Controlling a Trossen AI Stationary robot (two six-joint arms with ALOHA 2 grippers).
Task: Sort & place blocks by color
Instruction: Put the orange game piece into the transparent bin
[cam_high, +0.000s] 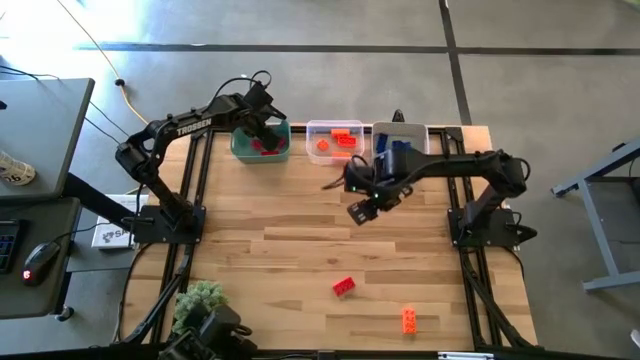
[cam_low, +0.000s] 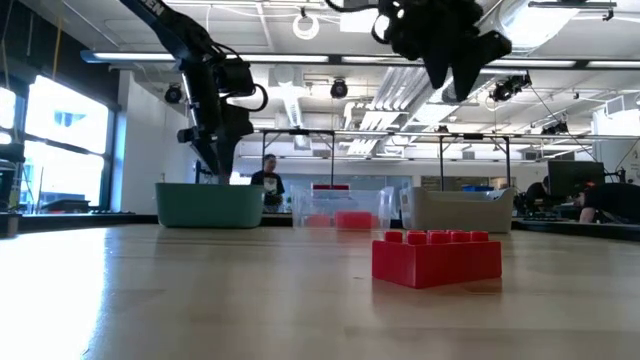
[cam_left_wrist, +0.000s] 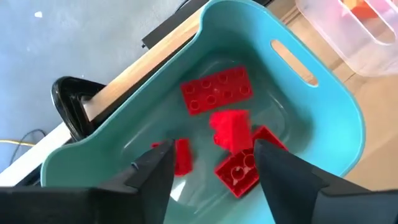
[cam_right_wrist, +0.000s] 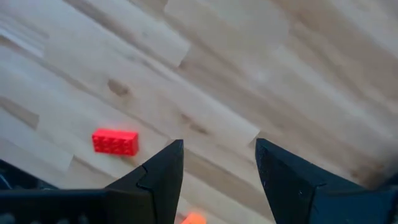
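Observation:
The green bin (cam_high: 262, 141) stands at the table's far edge and holds several red blocks (cam_left_wrist: 216, 89). My left gripper (cam_left_wrist: 214, 168) hangs open just above it, pointing steeply down, with nothing between its fingers. My right gripper (cam_high: 360, 208) is open over the bare middle of the table, pointing down. One red block (cam_high: 344, 287) and one orange block (cam_high: 409, 319) lie flat on the table near its front edge. The right wrist view shows the same red block (cam_right_wrist: 115, 142). In the low view that red block (cam_low: 436, 257) is closest to the camera.
Right of the green bin stand a clear bin (cam_high: 335, 140) with orange blocks and a grey bin (cam_high: 400, 138) with blue ones. A fuzzy green ball (cam_high: 200, 298) sits at the near left corner. A person (cam_low: 268, 180) shows in the room behind.

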